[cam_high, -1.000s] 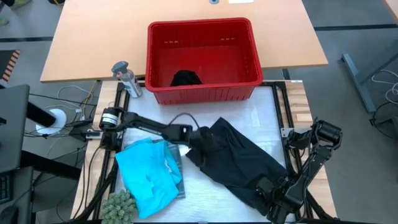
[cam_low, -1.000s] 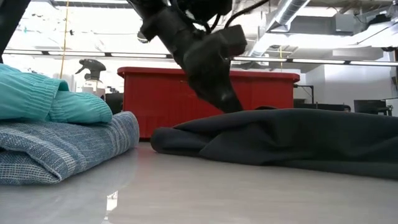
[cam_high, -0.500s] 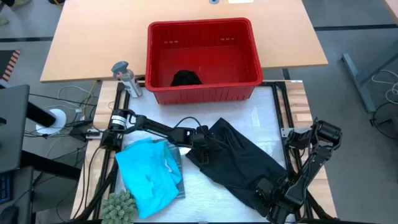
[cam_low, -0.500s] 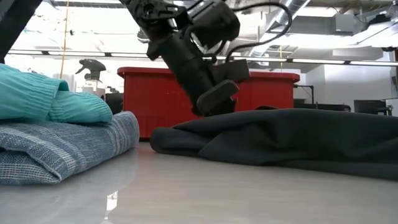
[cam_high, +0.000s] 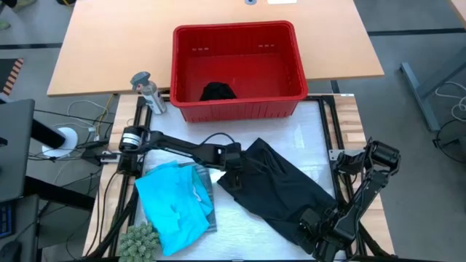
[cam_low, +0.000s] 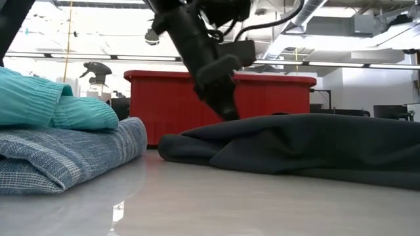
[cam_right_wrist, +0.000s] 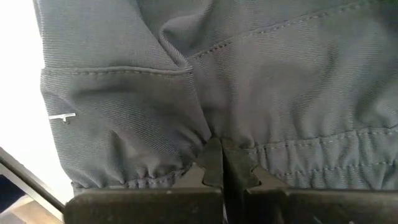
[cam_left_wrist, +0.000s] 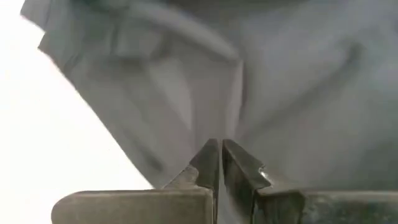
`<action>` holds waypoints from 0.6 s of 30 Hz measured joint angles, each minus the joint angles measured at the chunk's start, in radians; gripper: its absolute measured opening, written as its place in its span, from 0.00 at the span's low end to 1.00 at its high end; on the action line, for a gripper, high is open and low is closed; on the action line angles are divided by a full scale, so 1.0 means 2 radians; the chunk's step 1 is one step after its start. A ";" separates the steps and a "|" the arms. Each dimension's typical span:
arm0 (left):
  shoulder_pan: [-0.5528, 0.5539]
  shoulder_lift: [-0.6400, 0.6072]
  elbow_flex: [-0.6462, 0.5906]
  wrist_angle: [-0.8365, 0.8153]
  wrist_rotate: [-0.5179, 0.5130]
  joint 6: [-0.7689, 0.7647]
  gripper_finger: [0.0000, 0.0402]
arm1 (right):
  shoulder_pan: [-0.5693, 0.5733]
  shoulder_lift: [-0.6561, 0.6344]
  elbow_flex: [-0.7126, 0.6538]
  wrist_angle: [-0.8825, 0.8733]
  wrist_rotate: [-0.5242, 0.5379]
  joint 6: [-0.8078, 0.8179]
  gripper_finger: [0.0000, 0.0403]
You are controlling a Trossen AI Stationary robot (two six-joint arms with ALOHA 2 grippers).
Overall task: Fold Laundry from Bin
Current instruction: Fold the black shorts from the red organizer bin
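Left gripper [cam_high: 234, 166] is rising a little off the black garment [cam_high: 280, 188] compared with half a second ago; fingers are pressed together, with nothing between them, over its far-left part, probably to smooth it flat. Turquoise piece [cam_high: 172, 204] is sitting folded on the striped one [cam_low: 65, 154], left of it. Bin [cam_high: 237, 105] is sitting behind, one dark item [cam_high: 217, 92] inside. Right gripper [cam_high: 314, 225] is clamping the waistband corner, anchoring it.

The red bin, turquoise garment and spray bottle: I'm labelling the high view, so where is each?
red bin [cam_high: 238, 109]: high view, near wall.
turquoise garment [cam_high: 173, 207]: high view, cloth's middle.
spray bottle [cam_high: 148, 94]: high view, its body.
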 joint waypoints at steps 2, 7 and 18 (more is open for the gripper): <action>-0.001 -0.010 0.000 -0.027 -0.012 -0.005 0.02 | 0.000 0.000 0.000 0.000 0.000 0.000 0.04; 0.001 -0.030 -0.001 -0.075 -0.091 -0.032 0.01 | 0.000 0.000 0.000 -0.001 0.000 0.000 0.04; 0.081 -0.021 -0.002 0.121 0.060 -0.051 0.20 | 0.000 0.000 0.000 0.009 0.000 0.001 0.04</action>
